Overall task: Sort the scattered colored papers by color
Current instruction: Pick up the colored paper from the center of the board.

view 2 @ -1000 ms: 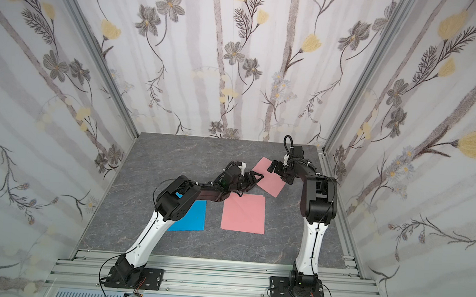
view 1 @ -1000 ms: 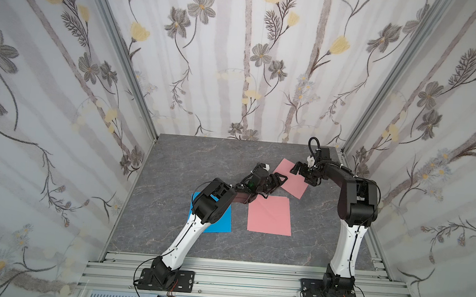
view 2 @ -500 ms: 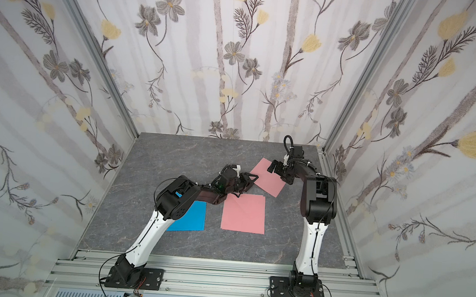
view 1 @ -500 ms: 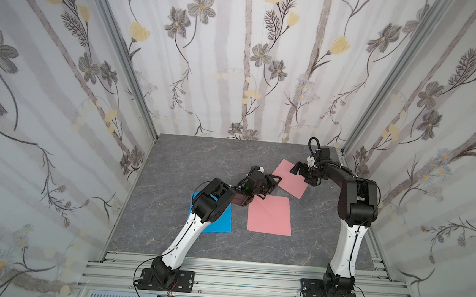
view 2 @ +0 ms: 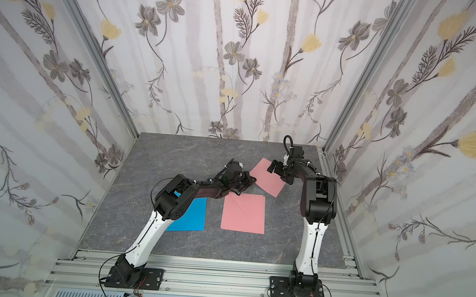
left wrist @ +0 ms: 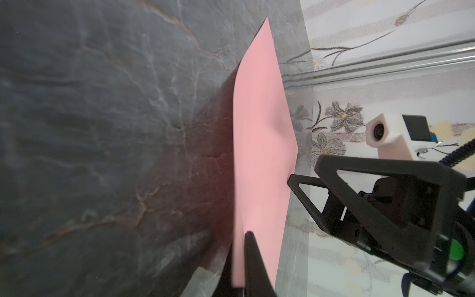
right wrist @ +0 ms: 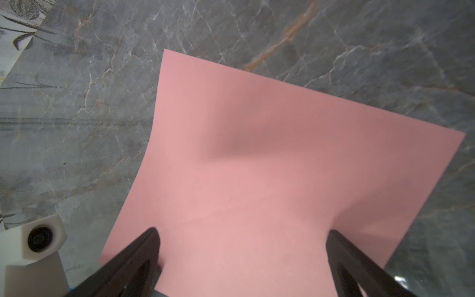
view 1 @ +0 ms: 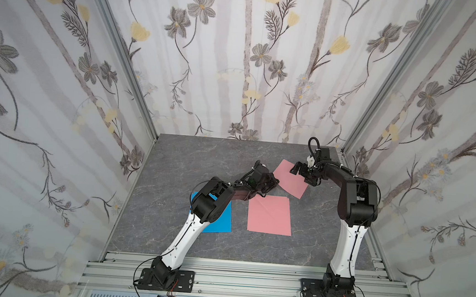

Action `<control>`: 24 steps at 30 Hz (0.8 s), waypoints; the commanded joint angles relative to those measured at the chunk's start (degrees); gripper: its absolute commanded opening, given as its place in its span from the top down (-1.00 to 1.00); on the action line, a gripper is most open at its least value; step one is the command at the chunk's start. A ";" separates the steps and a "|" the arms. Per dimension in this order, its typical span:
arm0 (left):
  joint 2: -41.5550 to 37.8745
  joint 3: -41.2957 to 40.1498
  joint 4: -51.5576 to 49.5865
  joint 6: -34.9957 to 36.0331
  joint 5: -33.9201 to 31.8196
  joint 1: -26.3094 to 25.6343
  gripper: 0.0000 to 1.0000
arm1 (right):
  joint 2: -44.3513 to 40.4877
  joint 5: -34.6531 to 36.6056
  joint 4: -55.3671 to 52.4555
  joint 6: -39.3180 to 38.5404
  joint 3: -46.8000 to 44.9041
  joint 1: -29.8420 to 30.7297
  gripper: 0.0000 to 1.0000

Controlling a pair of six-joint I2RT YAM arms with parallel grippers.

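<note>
Top views: the far pink sheet (view 1: 290,179) lies slanted between both grippers; its left corner is pinched by the closed left gripper (view 1: 275,182), nearer the flat pink sheet (view 2: 243,212).
Left wrist view: the sheet's edge (left wrist: 259,144) is clamped and lifted.
Right wrist view: the right gripper (right wrist: 241,246) is spread wide over the sheet, holding nothing.

Pink papers (view 1: 269,214), blue paper (view 1: 221,219), grey-marbled table (view 1: 190,163)

Grey marble tabletop (view 1: 190,157), floral walls (view 1: 48,90), aluminium rail (view 1: 250,282) in front
</note>
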 commanded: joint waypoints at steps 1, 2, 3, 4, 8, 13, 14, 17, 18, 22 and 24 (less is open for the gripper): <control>-0.47 1.13 -8.24 3.62 -0.71 -0.21 1.00 | 1.57 -7.40 -2.35 0.73 -0.95 1.16 -1.00; -0.82 1.59 -9.20 4.40 -0.77 -0.31 1.00 | 1.46 -7.43 -2.30 0.70 -0.98 1.27 -1.00; -1.16 1.98 -10.20 5.18 -0.78 -0.35 1.00 | 1.35 -7.47 -2.36 0.62 -0.98 1.39 -1.00; -1.51 2.62 -11.54 5.99 -0.81 -0.49 1.00 | 1.26 -7.47 -2.35 0.68 -0.93 1.42 -1.00; -2.61 5.38 -16.94 10.43 -1.17 -0.99 1.00 | 0.04 -7.49 -2.40 0.66 -1.32 1.75 -1.00; -4.02 7.81 -21.57 14.35 -2.65 -1.45 1.00 | -2.50 -8.21 -2.35 0.79 -2.08 2.25 -1.00; -4.12 8.54 -22.70 14.96 -2.80 -1.39 1.00 | -3.33 -8.33 -2.34 0.80 -2.23 2.37 -1.00; -4.90 10.52 -26.61 17.14 -4.12 -1.70 1.00 | -6.26 -8.98 -2.61 0.92 -3.19 2.49 -1.00; -5.29 11.23 -28.32 18.01 -4.68 -1.79 1.00 | -7.45 -9.06 -2.76 0.91 -3.61 2.47 -1.00; -8.13 11.12 -32.62 20.58 -6.72 -2.67 1.00 | -13.72 -9.02 -3.14 0.83 -7.08 2.64 -1.00; -10.45 9.36 -33.12 21.61 -7.17 -3.21 1.00 | -17.10 -9.20 -3.23 0.67 -9.83 2.86 -1.00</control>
